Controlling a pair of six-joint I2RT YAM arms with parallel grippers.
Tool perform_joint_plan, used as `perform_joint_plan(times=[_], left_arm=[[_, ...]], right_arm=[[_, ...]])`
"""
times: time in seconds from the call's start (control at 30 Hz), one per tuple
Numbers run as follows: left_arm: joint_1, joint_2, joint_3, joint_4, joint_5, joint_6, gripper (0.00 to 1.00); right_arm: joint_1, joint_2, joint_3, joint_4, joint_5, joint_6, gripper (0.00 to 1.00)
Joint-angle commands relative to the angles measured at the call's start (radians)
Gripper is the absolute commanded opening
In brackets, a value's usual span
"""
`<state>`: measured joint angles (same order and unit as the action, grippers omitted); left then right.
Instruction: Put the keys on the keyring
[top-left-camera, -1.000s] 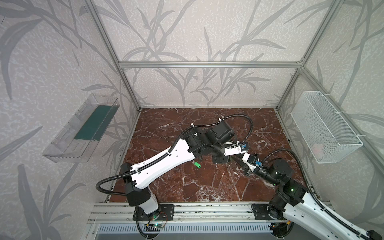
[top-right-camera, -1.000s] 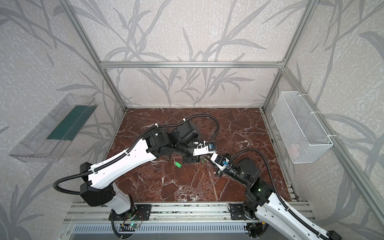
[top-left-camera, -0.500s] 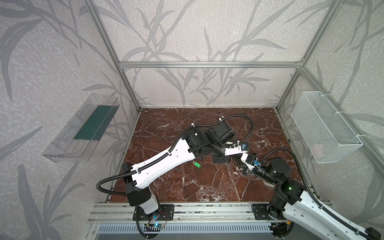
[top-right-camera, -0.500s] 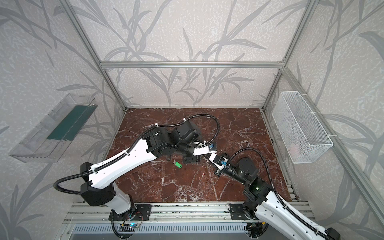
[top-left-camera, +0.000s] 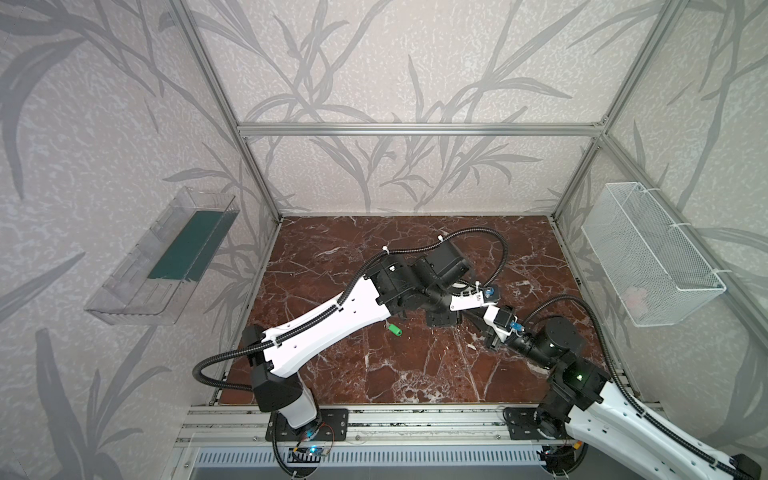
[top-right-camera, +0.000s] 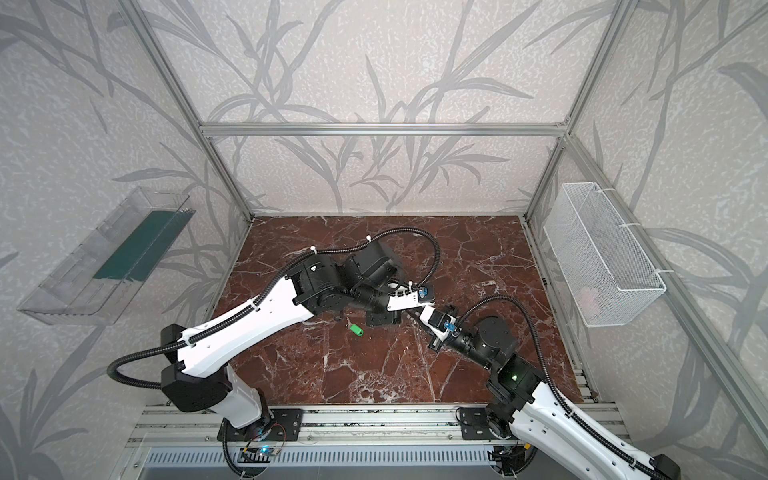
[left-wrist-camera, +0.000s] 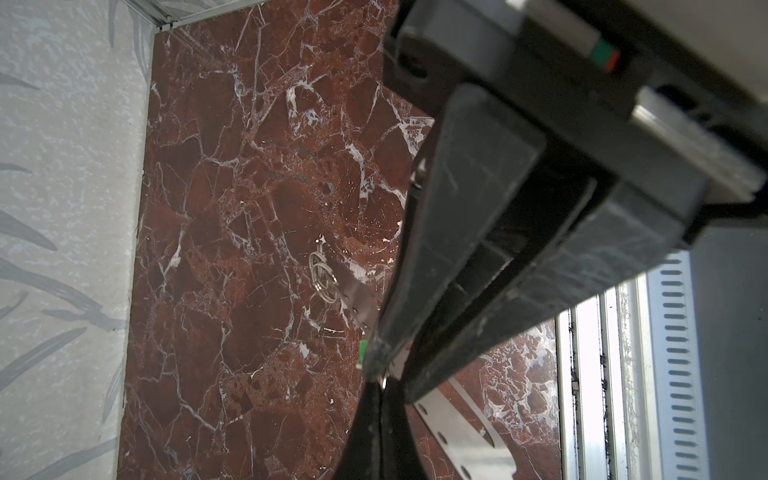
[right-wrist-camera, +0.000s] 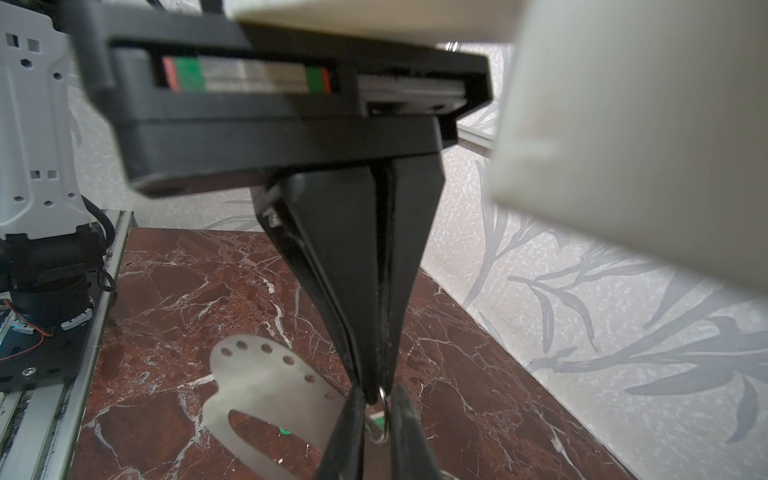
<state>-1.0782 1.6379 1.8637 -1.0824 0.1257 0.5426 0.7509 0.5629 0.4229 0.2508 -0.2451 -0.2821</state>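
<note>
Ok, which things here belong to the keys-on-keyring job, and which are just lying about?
Job: green key on the floor; second green key, at the left tool; grey keyring plate.
Lying about: clear wall tray; wire basket.

Keyring (right-wrist-camera: 266, 386): flat grey metal plate, row of small holes along the curved edge, long cutout, held up above the surface near its middle. First key (top-left-camera: 395, 330): bright-green oblong tag with a small metal loop, lying on its side around the middle of the surface, slightly toward the front edge. Second key (right-wrist-camera: 378, 423): by the plate's edge, mostly hidden, only a green sliver and metal loop showing.
</note>
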Motion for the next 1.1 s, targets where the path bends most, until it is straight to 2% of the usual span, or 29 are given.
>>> perform_joint_plan(times=[0.0,0.43,0.8,1.07], left_arm=[[-0.013,-0.019,0.004,-0.011,0.056,0.054,0.00],[-0.013,-0.062,-0.058,0.027,0.032,0.084,0.00],[-0.013,-0.097,-0.103,0.063,0.056,0.093,0.00],[-0.014,-0.105,-0.117,0.068,0.019,0.103,0.00]], right_arm=[[0.001,0.010,-0.009,0.028,0.029,0.043,0.14],[0.001,-0.068,-0.042,0.002,0.093,0.081,0.18],[0.001,-0.043,-0.037,0.023,0.051,0.109,0.18],[0.001,-0.025,-0.032,0.027,-0.025,0.113,0.19]])
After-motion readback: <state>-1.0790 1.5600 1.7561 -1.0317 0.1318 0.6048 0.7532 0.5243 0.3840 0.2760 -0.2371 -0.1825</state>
